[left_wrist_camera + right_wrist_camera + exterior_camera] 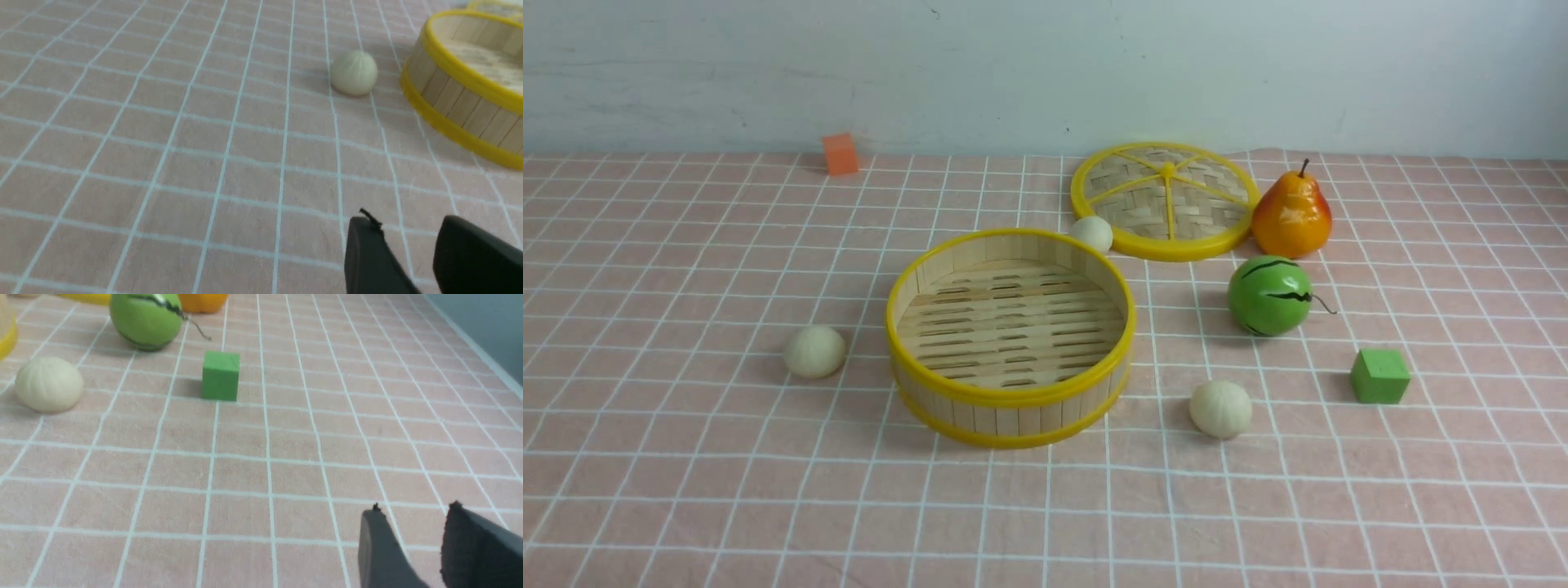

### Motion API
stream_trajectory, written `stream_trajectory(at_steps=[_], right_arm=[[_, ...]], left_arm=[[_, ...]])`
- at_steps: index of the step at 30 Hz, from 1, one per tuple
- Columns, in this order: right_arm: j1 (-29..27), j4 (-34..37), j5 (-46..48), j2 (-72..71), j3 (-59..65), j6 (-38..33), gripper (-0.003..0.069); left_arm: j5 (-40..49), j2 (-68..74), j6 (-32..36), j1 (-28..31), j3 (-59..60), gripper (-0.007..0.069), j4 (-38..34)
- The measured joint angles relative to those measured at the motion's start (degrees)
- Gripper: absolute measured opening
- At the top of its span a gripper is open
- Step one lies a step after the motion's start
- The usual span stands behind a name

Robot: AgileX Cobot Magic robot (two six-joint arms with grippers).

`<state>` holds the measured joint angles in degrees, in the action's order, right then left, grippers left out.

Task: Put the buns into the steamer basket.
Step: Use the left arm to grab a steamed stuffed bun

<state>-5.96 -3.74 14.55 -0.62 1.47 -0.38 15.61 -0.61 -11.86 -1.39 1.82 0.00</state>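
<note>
The steamer basket [1009,398], round with yellow rims and a slatted floor, stands empty mid-table; its wall also shows in the left wrist view [457,102]. Three cream buns lie on the cloth: one left of the basket [814,352], also in the left wrist view [354,73]; one in front right [1220,408], also in the right wrist view [49,384]; one behind the basket [1091,233]. Neither gripper shows in the front view. My left gripper [408,228] is open and empty, well short of its bun. My right gripper [412,516] is open and empty above bare cloth.
A flat woven lid [1165,200] lies behind the basket, with a pear [1291,215] beside it. A green striped melon ball [1269,296] and a green cube [1379,376] sit to the right. An orange cube [840,153] stands at the back left.
</note>
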Motion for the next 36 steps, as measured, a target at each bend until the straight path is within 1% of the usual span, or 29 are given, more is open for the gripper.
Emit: stream_trajectory(at_steps=[2, 5, 6, 8, 9, 10, 11, 13, 15, 17, 18, 20, 22, 23, 24, 26, 28, 29, 31, 32, 34, 35, 36], right_arm=[[0.0, 0.0, -6.8, 0.0, 0.0, 0.0, 0.0239], [0.0, 0.0, -19.5, 0.0, 0.0, 1.0, 0.0239], [0.0, 0.0, -19.5, 0.0, 0.0, 1.1, 0.0239], [0.0, 0.0, -31.7, 0.0, 0.0, 5.6, 0.0239], [0.0, 0.0, -35.1, 0.0, 0.0, 7.8, 0.0239], [0.0, -0.1, -36.8, 0.0, 0.0, 9.0, 0.0239], [0.0, -0.3, -42.0, 0.0, 0.0, 13.7, 0.0239], [0.0, -0.5, -45.0, 0.0, 0.0, 18.1, 0.0239], [0.0, -0.7, -46.2, 0.0, 0.0, 24.0, 0.0239], [0.0, -0.9, -46.2, 0.0, 0.0, 27.0, 0.0233], [0.0, -1.2, -45.6, 0.0, -0.2, 28.3, 0.0221], [0.0, -2.1, -43.1, 0.7, -1.9, 29.4, 0.0186], [0.0, -4.4, -39.3, 3.0, -5.7, 29.8, 0.0106], [0.0, -5.8, -38.0, 4.2, -7.3, 29.8, 0.0078], [0.0, -7.6, -36.2, 6.1, -9.2, 29.8, 0.0027], [0.0, -11.5, -32.9, 8.8, -12.3, 29.4, -0.0012], [0.0, -19.0, -28.2, 13.6, -14.8, 28.7, -0.0017], [0.0, -19.8, -27.4, 14.5, -15.2, 28.7, -0.0016], [0.1, -29.0, -22.9, 20.4, -16.9, 29.7, -0.0011], [0.1, -31.4, -21.5, 22.6, -17.4, 30.9, -0.001], [0.2, -36.2, -17.4, 28.8, -19.0, 37.6, -0.001], [0.3, -36.6, -17.0, 29.3, -19.0, 37.6, -0.001], [0.8, -38.9, -14.6, 33.2, -20.3, 42.4, -0.001]], left_arm=[[-5.7, 0.0, 0.0, 0.0, 0.0, 0.0237, 0.0], [-15.6, 0.0, 0.0, 0.0, 0.0, 0.0237, 0.0], [-16.3, 0.0, 0.0, 0.0, 0.0, 0.0237, 0.0], [-25.1, 0.0, 0.0, 0.0, 0.0, 0.0237, 0.0], [-28.4, 0.0, 0.0, 0.0, 0.0, 0.0237, 0.0], [-29.1, 0.0, 0.0, 0.0, 0.0, 0.0237, 0.0], [-34.3, 0.0, -0.7, 0.0, 0.0, 0.0237, 0.0], [-40.1, 0.0, -3.4, 0.0, 0.0, 0.0237, 0.0], [-46.4, 0.0, -8.2, 0.0, 0.0, 0.0233, -1.0], [-49.3, 0.0, -12.7, 0.0, -0.2, 0.0213, -1.6], [-49.2, 0.1, -14.7, 0.0, -1.0, 0.02, -1.6], [-46.9, 1.2, -18.0, 0.0, -4.2, 0.0146, 0.0], [-42.7, 4.6, -19.6, 0.0, -9.9, 0.0072, 3.4], [-40.7, 6.4, -20.0, 0.0, -12.5, 0.004, 4.6], [-38.0, 9.5, -20.3, 0.0, -16.2, -0.0004, 6.9], [-35.3, 14.4, -20.7, 0.0, -20.8, -0.0014, 9.0], [-33.6, 21.8, -21.1, 0.0, -26.0, -0.0014, 9.7], [-33.5, 22.6, -21.2, 0.0, -26.4, -0.0014, 9.8], [-31.3, 31.0, -22.6, 0.0, -31.1, -0.0014, 10.8], [-28.9, 34.3, -23.5, 0.0, -33.3, -0.0014, 12.0], [-20.3, 41.3, -26.2, -0.3, -38.9, -0.0014, 16.1], [-19.2, 41.9, -26.4, -0.4, -39.5, -0.0014, 16.1], [-11.5, 46.0, -27.6, -1.3, -43.5, -0.0014, 18.0]])
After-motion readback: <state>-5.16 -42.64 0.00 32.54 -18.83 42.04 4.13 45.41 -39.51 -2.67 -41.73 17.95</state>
